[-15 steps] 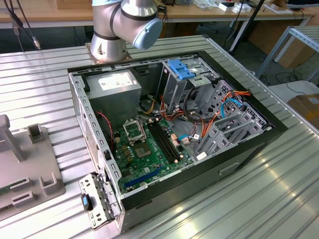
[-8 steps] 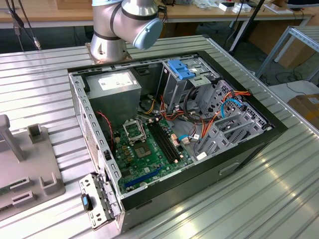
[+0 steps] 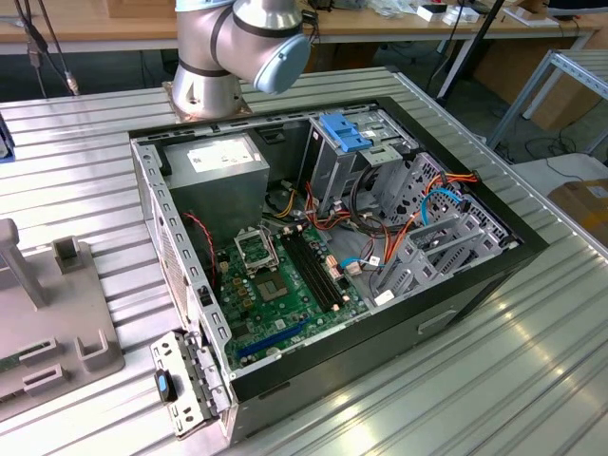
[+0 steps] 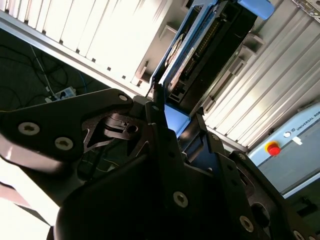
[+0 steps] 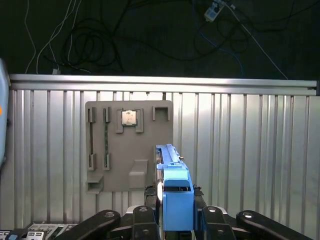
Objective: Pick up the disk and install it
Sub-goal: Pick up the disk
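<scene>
Black gripper (image 5: 175,214) closed on the disk (image 5: 173,182), clamped by its blue frame and standing on edge; grey fixture tray (image 5: 140,145) beyond. Judged rigid, fairly heavy, smooth-sided, shock-sensitive: hold the frame edges. Open computer case (image 3: 446,304), centre of the exterior view.

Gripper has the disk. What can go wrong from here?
1. The gripper holds the disk by one end, with most of it overhanging. It may pivot or slip in transit.
2. Orange and blue cables crowd the metal cages inside the case. The disk's frame may snag them on insertion.
</scene>
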{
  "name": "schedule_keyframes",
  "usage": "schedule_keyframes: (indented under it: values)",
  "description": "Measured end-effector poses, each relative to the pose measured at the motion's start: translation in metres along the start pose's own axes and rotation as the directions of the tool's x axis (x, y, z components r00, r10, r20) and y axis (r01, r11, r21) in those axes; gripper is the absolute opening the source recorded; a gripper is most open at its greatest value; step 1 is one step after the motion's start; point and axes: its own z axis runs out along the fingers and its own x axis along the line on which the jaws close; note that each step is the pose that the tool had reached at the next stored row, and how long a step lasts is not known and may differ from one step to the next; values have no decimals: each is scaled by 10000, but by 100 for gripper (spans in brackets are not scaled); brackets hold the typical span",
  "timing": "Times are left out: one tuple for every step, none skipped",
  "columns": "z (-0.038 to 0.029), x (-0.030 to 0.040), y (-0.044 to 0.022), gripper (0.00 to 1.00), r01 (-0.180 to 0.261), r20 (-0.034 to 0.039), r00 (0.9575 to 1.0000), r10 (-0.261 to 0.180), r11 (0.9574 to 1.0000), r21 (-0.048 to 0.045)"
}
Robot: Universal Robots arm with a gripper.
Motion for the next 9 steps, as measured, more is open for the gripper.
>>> schedule_keyframes:
  values:
    - [0,0,-17,37,0,0,10000,0,10000,0]
    - [0,1,-32,37,0,0,10000,0,10000,0]
    - [0,1,-42,37,0,0,10000,0,10000,-1]
    - [-1,1,-52,37,1,-1,10000,-1,10000,-1]
    - [0,1,-73,37,1,0,10000,-1,10000,0]
    - [0,2,-85,37,1,0,10000,-1,10000,0]
    - [0,2,-95,37,1,0,10000,-1,10000,0]
    - [0,2,-105,37,0,-1,10000,0,10000,0]
    - [-1,2,-115,37,1,-1,10000,-1,10000,-1]
